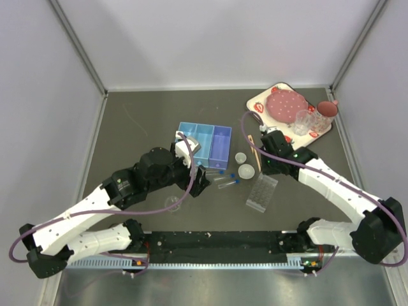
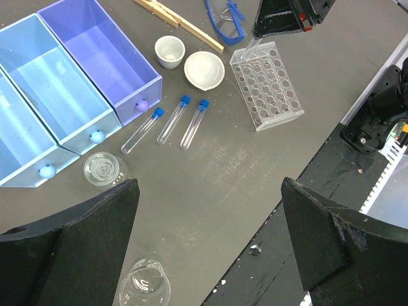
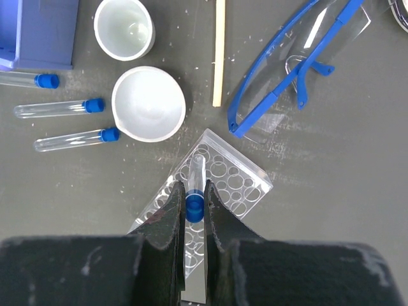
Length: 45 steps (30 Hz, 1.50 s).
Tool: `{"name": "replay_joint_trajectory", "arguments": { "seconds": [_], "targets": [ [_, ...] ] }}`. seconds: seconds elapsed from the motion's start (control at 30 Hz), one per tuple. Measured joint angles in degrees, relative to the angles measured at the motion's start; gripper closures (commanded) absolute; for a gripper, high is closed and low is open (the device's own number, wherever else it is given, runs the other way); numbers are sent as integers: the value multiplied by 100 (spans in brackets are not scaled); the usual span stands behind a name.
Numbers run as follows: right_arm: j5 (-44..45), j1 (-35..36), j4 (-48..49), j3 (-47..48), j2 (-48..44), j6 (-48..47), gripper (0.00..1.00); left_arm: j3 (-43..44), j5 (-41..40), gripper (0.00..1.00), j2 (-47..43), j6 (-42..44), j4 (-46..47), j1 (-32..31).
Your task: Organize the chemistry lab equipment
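We are looking at a dark grey table (image 1: pixel 140 127) where the right gripper (image 3: pixel 194 205) is clenching a clear tube with a blue cap (image 3: pixel 196 167), its fingers pressing on either side of the cap. The tube is pointing down at the clear rectangular well rack (image 3: pixel 237 180), with its lower end over the wells near one corner; we cannot tell whether it is sitting inside a well. The left gripper (image 2: pixel 210 188) is hanging released above the table, its jaws spread wide and gripping nothing.

Three more blue-capped clear tubes (image 2: pixel 173 119) are lying side by side on the table between the rack and the blue three-compartment plastic organiser (image 2: pixel 115 70). Two white round dishes (image 3: pixel 148 103) are sitting just beside each other near the caps of those tubes, the smaller, deeper dish (image 3: pixel 124 27) lying closer to the organiser. A thin tan wooden tong (image 3: pixel 219 51) is lying flat between the dishes and a pair of blue-framed clear safety glasses (image 3: pixel 287 70). Two small clear glass round dishes (image 2: pixel 102 169) are standing near the left gripper, one just in front of the organiser. In the far right corner a white strawberry-print tray (image 1: pixel 254 101) is carrying a pink plate (image 1: pixel 285 105) and clear glasses (image 1: pixel 305 121).
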Motion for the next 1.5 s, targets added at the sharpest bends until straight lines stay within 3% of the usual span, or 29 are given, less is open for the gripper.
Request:
{"name": "replay_joint_trajectory", "arguments": {
  "seconds": [1.5],
  "targets": [
    [92, 0, 138, -133, 396, 11, 100, 0, 0, 1, 9, 4, 31, 0]
  ]
}}
